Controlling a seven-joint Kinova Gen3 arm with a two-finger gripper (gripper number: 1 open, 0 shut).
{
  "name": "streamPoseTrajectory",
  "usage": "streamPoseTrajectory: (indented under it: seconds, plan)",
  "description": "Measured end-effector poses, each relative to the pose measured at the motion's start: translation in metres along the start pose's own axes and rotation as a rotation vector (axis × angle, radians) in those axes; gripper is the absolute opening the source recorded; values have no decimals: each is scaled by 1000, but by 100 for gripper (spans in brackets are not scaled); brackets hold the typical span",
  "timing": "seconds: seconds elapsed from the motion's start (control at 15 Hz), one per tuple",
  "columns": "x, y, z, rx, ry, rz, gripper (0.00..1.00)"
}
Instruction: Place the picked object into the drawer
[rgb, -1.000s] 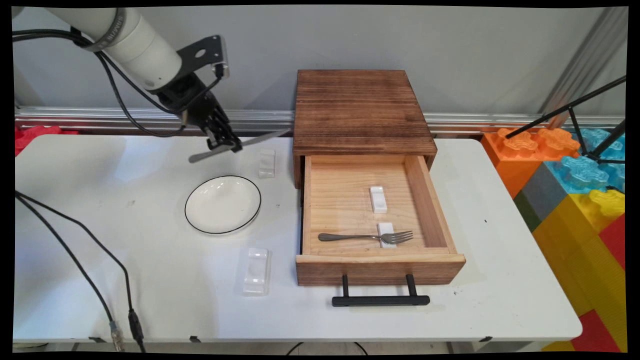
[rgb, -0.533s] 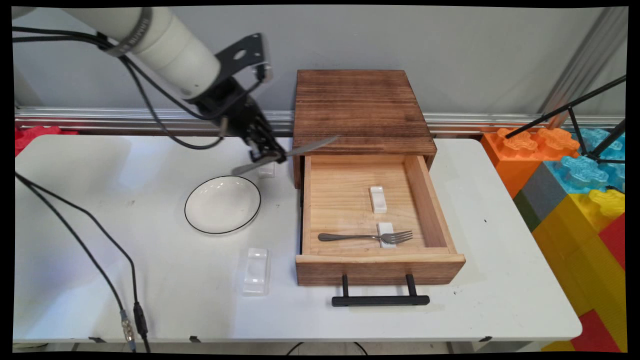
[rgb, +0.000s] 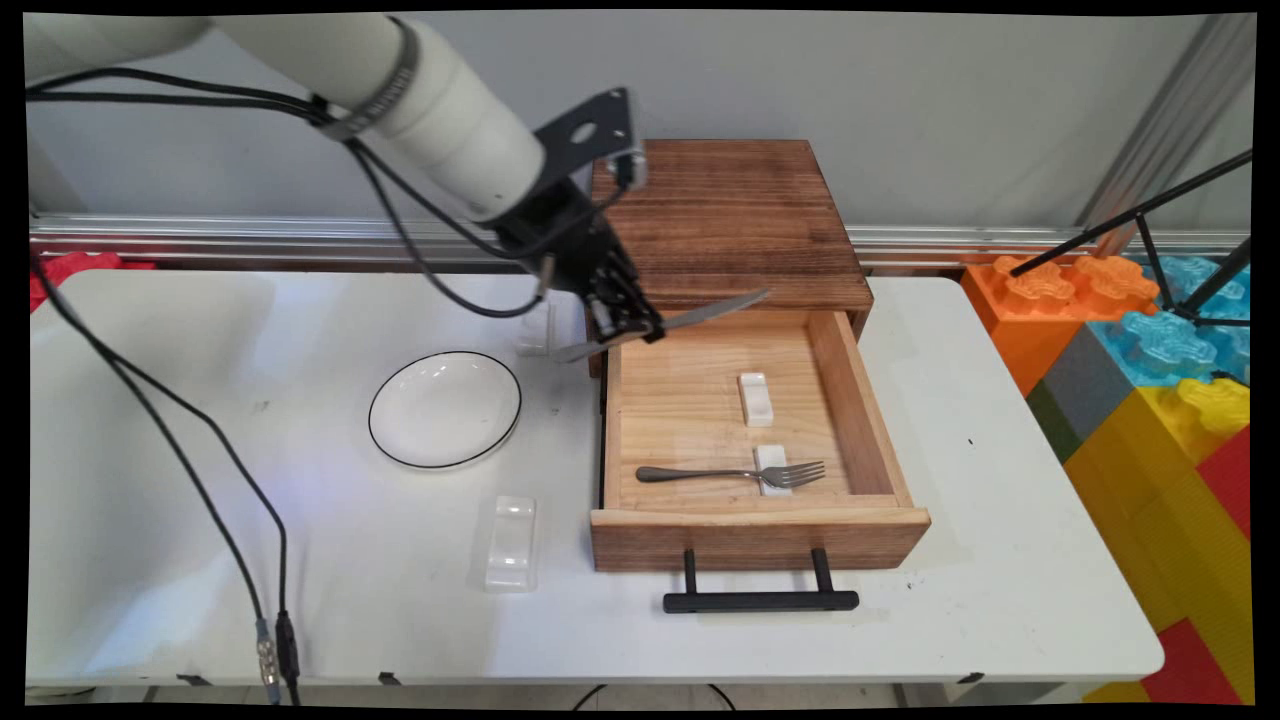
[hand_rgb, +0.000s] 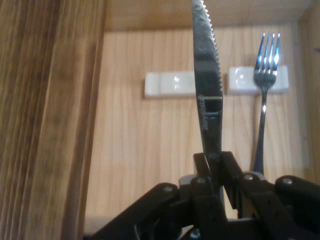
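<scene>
My gripper (rgb: 632, 325) (hand_rgb: 216, 167) is shut on a metal knife (rgb: 672, 322) (hand_rgb: 207, 90), held by its middle with the serrated blade pointing right. It hangs above the back left corner of an open wooden drawer (rgb: 858, 405). Inside the drawer lie two white cutlery rests (rgb: 756, 397) (hand_rgb: 169, 83). A fork (rgb: 735, 474) (hand_rgb: 266, 75) lies with its tines on the nearer rest (rgb: 772, 468) (hand_rgb: 245, 80). The drawer belongs to a dark wooden cabinet (rgb: 722, 215).
A white plate with a black rim (rgb: 445, 408) sits left of the drawer. Two more white rests lie on the table, one behind the plate (rgb: 534, 330) and one in front (rgb: 511, 541). The drawer's black handle (rgb: 761, 598) sticks out toward the near edge. Coloured blocks (rgb: 1150, 370) stand at the right.
The arm has carried the knife to the right, from above the table behind the plate to above the drawer's back left corner. Nothing else has moved.
</scene>
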Motion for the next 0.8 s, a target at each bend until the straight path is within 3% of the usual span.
streamPoseTrajectory:
  seconds: [0.4,0.8]
  plan:
    - [23,-13,47,-31,45,59,0]
    - [30,-18,85,-69,54,72,0]
